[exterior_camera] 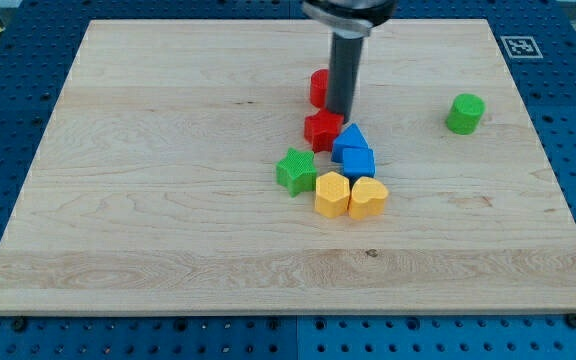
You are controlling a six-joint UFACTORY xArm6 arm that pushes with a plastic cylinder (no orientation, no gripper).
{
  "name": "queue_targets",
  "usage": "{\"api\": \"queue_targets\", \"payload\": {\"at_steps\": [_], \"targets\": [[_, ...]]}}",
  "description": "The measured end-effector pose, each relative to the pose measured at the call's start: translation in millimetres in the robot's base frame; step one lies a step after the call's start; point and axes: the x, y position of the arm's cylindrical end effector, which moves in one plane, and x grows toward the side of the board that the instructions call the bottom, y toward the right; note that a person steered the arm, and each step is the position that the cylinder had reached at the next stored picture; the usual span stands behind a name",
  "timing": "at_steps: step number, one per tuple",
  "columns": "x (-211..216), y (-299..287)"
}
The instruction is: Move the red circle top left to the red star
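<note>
The red circle (pixel 319 88) stands upright near the board's top middle, partly hidden by my rod on its right side. The red star (pixel 322 130) lies just below it. My tip (pixel 340 113) is down on the board at the red circle's lower right and just above the red star's upper right edge, close to both. The rod rises from there to the view's top.
A blue triangle (pixel 349 139) and a blue cube (pixel 358 162) sit right of the star. A green star (pixel 296 171), a yellow hexagon (pixel 331 194) and a yellow heart (pixel 368 198) lie below. A green cylinder (pixel 465 113) stands alone at the right. The wooden board (pixel 148 200) ends near every view edge.
</note>
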Motion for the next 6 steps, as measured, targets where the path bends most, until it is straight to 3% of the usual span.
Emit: {"api": "queue_targets", "payload": {"at_steps": [2,5,6], "targets": [[-15,-34],[-19,68],[-54,66]]}}
